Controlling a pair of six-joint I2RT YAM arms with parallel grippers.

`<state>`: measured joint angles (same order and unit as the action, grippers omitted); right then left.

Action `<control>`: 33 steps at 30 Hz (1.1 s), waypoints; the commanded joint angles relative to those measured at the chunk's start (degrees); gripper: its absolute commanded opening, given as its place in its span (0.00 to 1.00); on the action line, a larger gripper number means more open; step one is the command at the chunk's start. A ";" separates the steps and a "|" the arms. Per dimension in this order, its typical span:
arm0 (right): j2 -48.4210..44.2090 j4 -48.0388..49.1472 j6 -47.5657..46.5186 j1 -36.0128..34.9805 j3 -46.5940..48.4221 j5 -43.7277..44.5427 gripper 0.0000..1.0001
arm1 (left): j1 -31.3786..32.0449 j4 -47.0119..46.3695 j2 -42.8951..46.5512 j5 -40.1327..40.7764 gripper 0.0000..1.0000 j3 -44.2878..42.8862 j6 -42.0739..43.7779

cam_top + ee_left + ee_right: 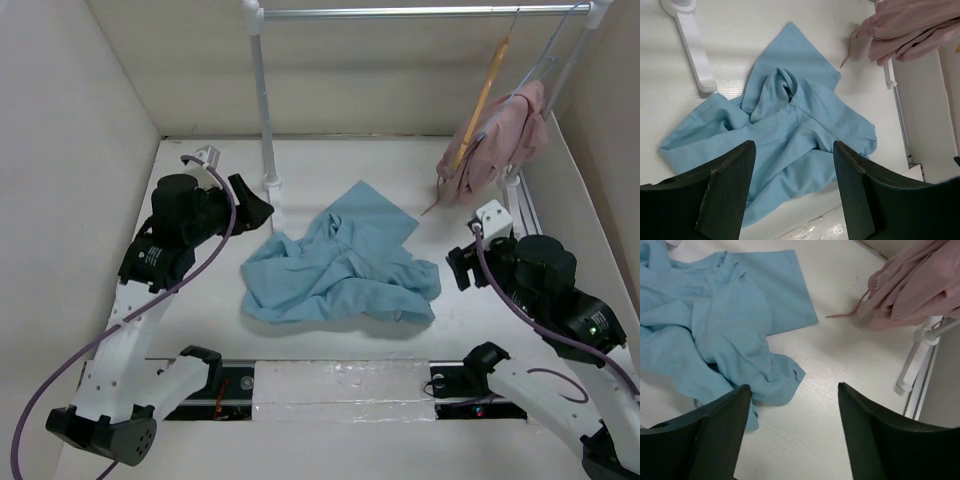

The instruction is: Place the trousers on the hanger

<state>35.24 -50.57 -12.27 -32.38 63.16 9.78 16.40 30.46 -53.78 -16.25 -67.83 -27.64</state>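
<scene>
I had both pairs of fingers spread wide and empty, my left gripper [792, 150] hovering above the crumpled trousers [790, 125] and my right gripper [793, 390] over the bare table [840, 355] just beside their edge. The trousers lay heaped mid-table, well apart from the hanger [482, 103], which hung from the rail [420, 12] beside a pink garment [505, 135].

Bright even overhead light, soft shadows, sharp pics, no glare.

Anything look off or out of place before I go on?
The trousers lie crumpled in a heap on the table, legs folded over each other. By the hanger, the pink garment sags low, its drawstring trailing down.
</scene>
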 commanded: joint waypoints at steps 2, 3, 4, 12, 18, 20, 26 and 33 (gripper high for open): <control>-0.35 2.58 -0.47 -0.40 1.26 2.88 0.66 | -0.23 -1.10 1.22 3.23 0.60 -0.19 -1.54; -0.18 2.49 -0.65 -0.40 1.53 1.48 0.59 | -0.23 -0.67 1.05 4.03 0.59 -0.72 -1.72; -0.09 2.23 -1.00 -0.40 1.79 0.69 0.54 | -0.23 -0.14 1.04 5.95 0.56 -0.72 -1.89; 3.34 1.35 2.16 -0.40 -4.34 -1.70 0.00 | -0.23 4.08 -2.99 15.11 0.08 1.64 -4.79; 3.16 7.92 6.03 -0.40 -12.26 -8.53 0.63 | -0.23 3.48 -7.65 12.13 0.34 11.81 -6.98; 4.74 10.21 6.21 -0.40 -14.37 -11.60 0.72 | 1.42 0.40 -7.31 11.24 0.52 14.91 -9.26; 10.80 17.42 6.30 -0.40 -19.38 -13.39 0.76 | 5.83 -6.63 -11.77 12.82 0.71 22.74 -12.97; 18.87 27.80 3.40 -0.40 -19.58 -15.05 0.43 | 6.36 -13.14 -21.27 15.46 0.62 27.14 -14.20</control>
<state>51.05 -31.31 -7.90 -32.38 41.63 -3.33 22.57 21.69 -73.71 -2.52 -41.58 -40.62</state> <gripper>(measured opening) 0.477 0.626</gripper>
